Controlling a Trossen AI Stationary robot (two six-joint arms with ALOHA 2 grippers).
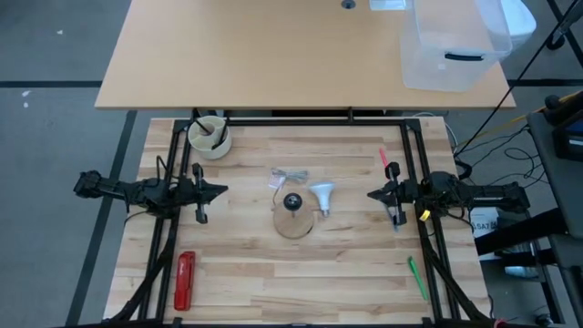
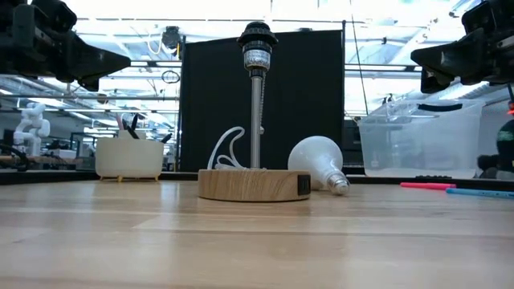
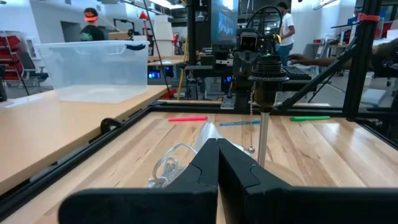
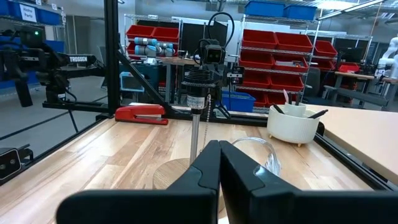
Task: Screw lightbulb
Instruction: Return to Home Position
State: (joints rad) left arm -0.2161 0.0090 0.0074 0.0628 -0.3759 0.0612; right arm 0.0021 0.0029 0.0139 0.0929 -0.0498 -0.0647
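Pens (image 1: pixel 215 131) are kept in the white cup (image 1: pixel 208 141). The left end effector (image 1: pixel 221 191) and right end effector (image 1: pixel 372 194) are clenched empty, clear of the lightbulb (image 1: pixel 323 196).

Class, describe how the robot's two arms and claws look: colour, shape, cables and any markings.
Both arms are black, slim and jointed, with thin black cables looping along them. The left claw and right claw each have two matte black, wedge-shaped fingers tapering to a point. A small yellow mark sits near the right arm's wrist.

Wht lightbulb (image 1: pixel 323 196), red stapler (image 1: pixel 185 281), grn pen (image 1: pixel 416 277)
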